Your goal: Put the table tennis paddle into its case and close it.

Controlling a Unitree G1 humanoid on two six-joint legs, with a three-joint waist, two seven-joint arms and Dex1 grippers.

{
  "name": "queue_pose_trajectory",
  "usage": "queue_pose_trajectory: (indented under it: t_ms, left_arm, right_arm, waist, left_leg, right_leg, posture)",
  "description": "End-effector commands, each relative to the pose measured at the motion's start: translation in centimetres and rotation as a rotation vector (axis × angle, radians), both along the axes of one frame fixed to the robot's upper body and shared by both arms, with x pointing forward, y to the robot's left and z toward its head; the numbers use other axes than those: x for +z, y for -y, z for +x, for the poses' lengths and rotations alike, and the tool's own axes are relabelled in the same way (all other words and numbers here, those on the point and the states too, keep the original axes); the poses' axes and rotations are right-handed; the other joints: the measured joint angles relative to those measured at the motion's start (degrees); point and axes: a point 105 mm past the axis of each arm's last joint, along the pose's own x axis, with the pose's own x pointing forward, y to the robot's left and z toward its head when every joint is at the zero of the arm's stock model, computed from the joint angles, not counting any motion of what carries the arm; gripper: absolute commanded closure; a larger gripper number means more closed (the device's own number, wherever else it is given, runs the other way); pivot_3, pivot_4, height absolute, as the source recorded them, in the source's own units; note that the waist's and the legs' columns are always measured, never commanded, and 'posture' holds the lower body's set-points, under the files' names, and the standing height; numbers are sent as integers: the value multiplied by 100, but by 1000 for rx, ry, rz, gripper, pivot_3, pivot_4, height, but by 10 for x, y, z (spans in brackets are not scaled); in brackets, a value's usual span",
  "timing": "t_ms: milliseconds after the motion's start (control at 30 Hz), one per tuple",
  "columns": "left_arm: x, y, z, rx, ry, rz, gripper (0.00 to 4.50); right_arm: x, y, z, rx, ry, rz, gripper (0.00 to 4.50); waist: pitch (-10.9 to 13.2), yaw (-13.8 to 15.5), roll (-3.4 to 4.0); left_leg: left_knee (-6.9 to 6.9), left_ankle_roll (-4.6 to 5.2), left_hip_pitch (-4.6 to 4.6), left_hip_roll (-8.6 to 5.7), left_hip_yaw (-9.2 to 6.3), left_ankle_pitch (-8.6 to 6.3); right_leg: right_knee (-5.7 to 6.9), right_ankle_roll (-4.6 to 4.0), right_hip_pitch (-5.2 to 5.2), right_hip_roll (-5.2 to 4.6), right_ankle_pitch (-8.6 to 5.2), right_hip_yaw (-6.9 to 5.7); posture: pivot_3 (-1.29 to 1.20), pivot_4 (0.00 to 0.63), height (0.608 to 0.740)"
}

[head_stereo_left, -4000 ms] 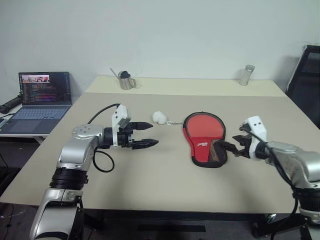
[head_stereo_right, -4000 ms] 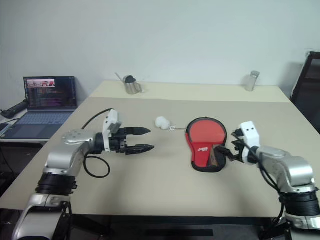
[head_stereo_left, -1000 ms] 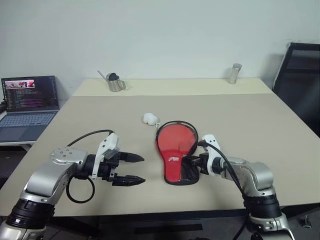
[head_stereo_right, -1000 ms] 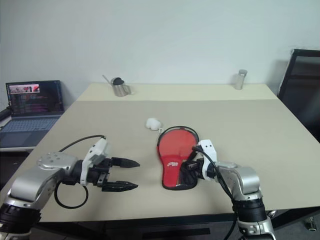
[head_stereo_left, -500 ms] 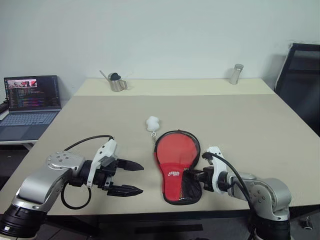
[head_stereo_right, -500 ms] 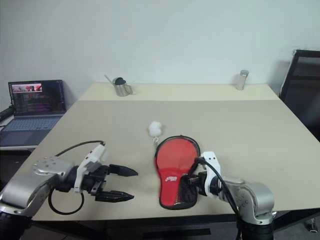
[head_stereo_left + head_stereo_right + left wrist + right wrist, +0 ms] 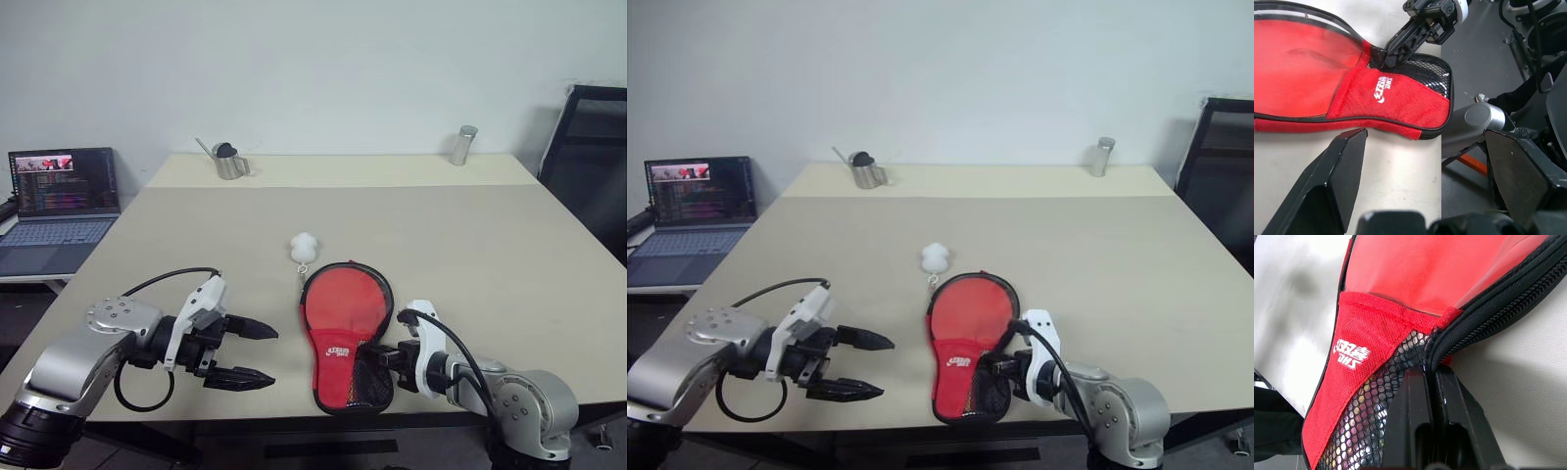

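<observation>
The case (image 7: 343, 318) lies red side up on the table (image 7: 470, 235), its round end away from me and its mesh-pocket end (image 7: 1420, 81) at the front edge. A white pom-pom (image 7: 305, 245) trails behind it on a short chain. My right gripper (image 7: 380, 354) is shut on the case's black zip edge beside the mesh pocket (image 7: 1376, 416). To the left of the case, my left gripper (image 7: 273, 356) hovers open and apart from it, fingers (image 7: 1342, 166) pointing at it. The table tennis paddle is hidden.
A laptop (image 7: 61, 196) stands on a lower desk at the far left. At the table's back edge are a small metal pitcher (image 7: 230, 162) and a metal cylinder (image 7: 460, 144). A black chair (image 7: 588, 147) stands at the right.
My right gripper has pulled back toward the front edge, dragging the case and its pom-pom nearer to me. The left gripper has stayed open and also moved toward the front edge.
</observation>
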Motion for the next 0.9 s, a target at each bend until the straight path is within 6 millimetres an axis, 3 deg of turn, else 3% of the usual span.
queue_pose_trajectory:
  t_ms: [33, 267, 400, 567, 633, 733, 833, 900]
  left_arm:
    - [8, 1, 0, -28, 36, 6, 352]
    - [7, 2, 1, -27, 43, 4, 352]
    - [4, 3, 2, -21, 47, 0, 352]
    - [2, 6, 2, -1, 53, -19, 352]
    - [2, 6, 4, 20, 59, -31, 352]
    - [3, 6, 10, 72, 65, -57, 352]
    - [5, 4, 19, 135, 64, -81, 352]
    - [8, 2, 27, 178, 70, -99, 352]
  right_arm:
    - [2, 1, -3, 18, 6, -6, 4487]
    - [5, 5, 7, -30, 13, -8, 4487]
    - [7, 12, 4, -34, 27, -21, 3473]
    - [10, 23, -4, -26, 54, -36, 1699]
    - [17, 30, -6, -11, 90, -51, 966]
    - [43, 37, -6, 26, 192, -20, 36]
    - [71, 37, -3, 85, 300, 32, 36]
    - [79, 34, -1, 117, 331, 44, 36]
  waist:
    - [0, 10, 0]
    - [0, 15, 0]
    - [0, 24, 0]
    - [0, 31, 0]
    - [1, 49, 0]
    - [1, 62, 0]
    - [2, 52, 2]
    - [2, 64, 2]
  left_leg:
    - [0, 0, 0, 0, 0, 0]
    - [0, 0, 1, 0, 0, 0]
    - [1, 0, 0, 0, 0, 0]
    - [0, 0, 0, -1, -1, 0]
    - [1, 0, 0, -1, 0, 0]
    - [3, 0, 0, -2, 1, 0]
    - [2, 0, 1, -1, 0, 0]
    - [1, 1, 3, 2, -3, 0]
  right_leg:
    - [0, 0, 0, 0, 0, 0]
    - [0, 0, 0, 0, 0, 0]
    - [1, 0, 0, 0, 0, 0]
    - [-1, 0, 1, 0, -1, 0]
    - [-1, 0, 2, -1, -1, 0]
    - [-2, 0, 3, -2, -1, 1]
    - [1, 0, 2, -1, -1, 0]
    - [2, 0, 3, 3, -1, -6]
  posture:
    - [0, 150, 740]
    - [0, 150, 740]
    - [0, 150, 740]
    - [0, 150, 740]
    - [0, 150, 740]
    - [0, 150, 740]
    - [0, 150, 740]
    - [0, 150, 740]
